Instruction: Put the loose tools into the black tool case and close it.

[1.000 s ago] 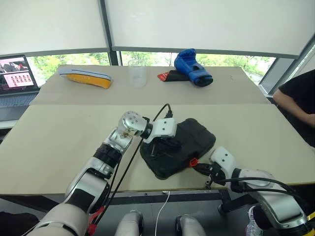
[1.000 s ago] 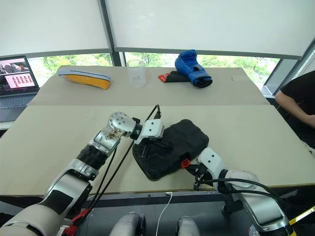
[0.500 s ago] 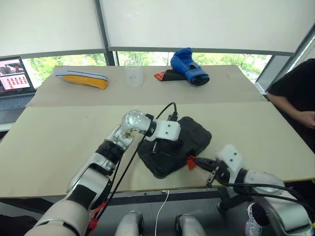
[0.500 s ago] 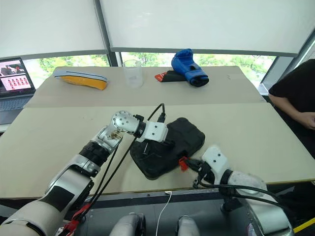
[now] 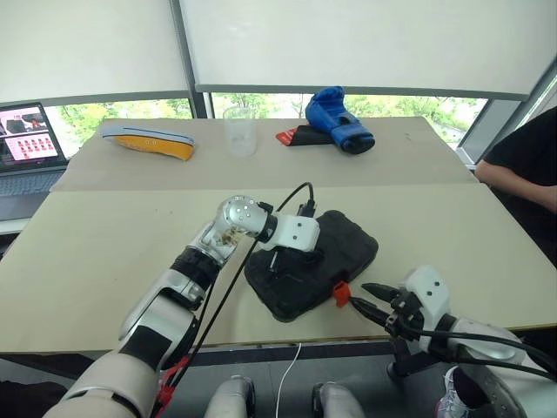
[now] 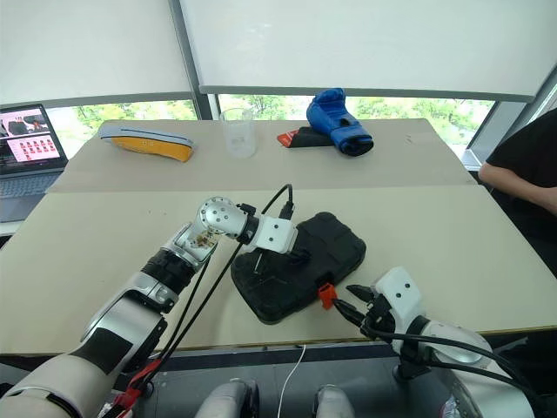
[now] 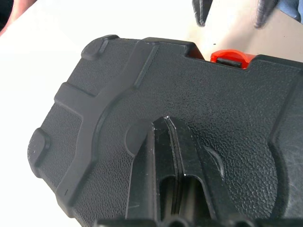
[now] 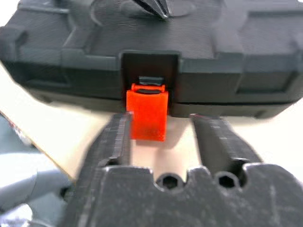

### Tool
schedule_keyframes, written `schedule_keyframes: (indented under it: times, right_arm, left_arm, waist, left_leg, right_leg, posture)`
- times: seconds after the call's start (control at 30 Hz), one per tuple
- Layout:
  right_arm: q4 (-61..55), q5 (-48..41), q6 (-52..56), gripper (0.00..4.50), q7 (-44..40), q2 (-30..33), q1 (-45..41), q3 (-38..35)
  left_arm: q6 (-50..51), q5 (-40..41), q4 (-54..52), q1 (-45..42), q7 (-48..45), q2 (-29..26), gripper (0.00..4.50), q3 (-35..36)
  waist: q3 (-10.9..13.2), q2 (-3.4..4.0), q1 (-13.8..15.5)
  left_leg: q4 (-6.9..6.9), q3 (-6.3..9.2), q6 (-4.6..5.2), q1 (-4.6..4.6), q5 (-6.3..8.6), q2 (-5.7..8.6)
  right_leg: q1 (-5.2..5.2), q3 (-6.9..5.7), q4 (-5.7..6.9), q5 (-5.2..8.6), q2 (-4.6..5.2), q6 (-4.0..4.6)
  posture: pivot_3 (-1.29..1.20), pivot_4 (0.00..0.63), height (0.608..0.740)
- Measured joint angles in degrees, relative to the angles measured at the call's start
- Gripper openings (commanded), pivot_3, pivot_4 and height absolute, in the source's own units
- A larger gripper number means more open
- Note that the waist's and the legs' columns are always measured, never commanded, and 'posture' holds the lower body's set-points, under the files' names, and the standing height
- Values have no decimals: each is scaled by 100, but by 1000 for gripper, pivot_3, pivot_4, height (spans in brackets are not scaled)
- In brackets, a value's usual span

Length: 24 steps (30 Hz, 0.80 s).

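The black tool case lies closed near the table's front edge, its orange latch facing me. My left gripper is shut and its tips rest on the textured lid. My right gripper hangs just inside the table edge with its jaws open. In the right wrist view one finger stands to each side of the latch, a little short of it. The left wrist view shows the right gripper's fingertips beyond the latch. The loose tools are out of view.
At the back of the far table lie a blue boxing glove beside a red-and-black item, a clear cup and a yellow-orange object. A laptop stands far left. A person's arm rests at the right edge.
My right gripper has opened and drawn back from the orange latch toward me. The left gripper stays shut on the lid. The camera has shifted slightly.
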<state>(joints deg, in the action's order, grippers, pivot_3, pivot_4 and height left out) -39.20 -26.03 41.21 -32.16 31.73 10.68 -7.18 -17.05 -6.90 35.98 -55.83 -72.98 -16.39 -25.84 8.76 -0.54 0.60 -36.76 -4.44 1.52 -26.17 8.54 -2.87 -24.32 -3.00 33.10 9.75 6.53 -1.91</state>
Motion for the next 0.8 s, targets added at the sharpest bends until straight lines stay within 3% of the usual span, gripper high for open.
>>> schedule_keyframes:
  times: [0.03, 0.27, 0.57, 0.8]
  right_arm:
    - [1, -15, 97, 3883, 92, -114, -27, 52]
    - [193, 47, 333, 3883, 466, -377, -140, 469]
    - [260, 121, 253, 1224, 479, -316, -150, 503]
    - [92, 114, 252, 1224, 466, -166, -77, 470]
  left_arm:
    - [0, 0, 1, 0, 5, 0, 0, 0]
    - [-35, 0, 45, -17, 15, 0, 0, -1]
    - [-54, 0, 88, -37, 19, -6, 0, -1]
    - [-135, 0, 133, -51, 28, 7, 0, -1]
  waist:
    - [0, 0, -4]
    - [0, 1, -9]
    - [-1, 1, -18]
    - [0, 1, -18]
  left_leg:
    - [0, 1, 0, -1, 0, 1]
    - [0, 2, 0, -2, 0, 1]
    - [0, 2, -1, -10, 0, -2]
    - [0, 3, -1, -19, 1, -1]
  right_leg:
    - [0, 1, 0, 0, 1, 0]
    - [-6, 3, -6, 0, 3, 0]
    - [-6, 2, -7, 0, 2, 0]
    - [-7, 3, -10, 0, 2, -1]
  posture:
    - [0, 150, 740]
    - [0, 150, 740]
    - [0, 150, 740]
    - [0, 150, 740]
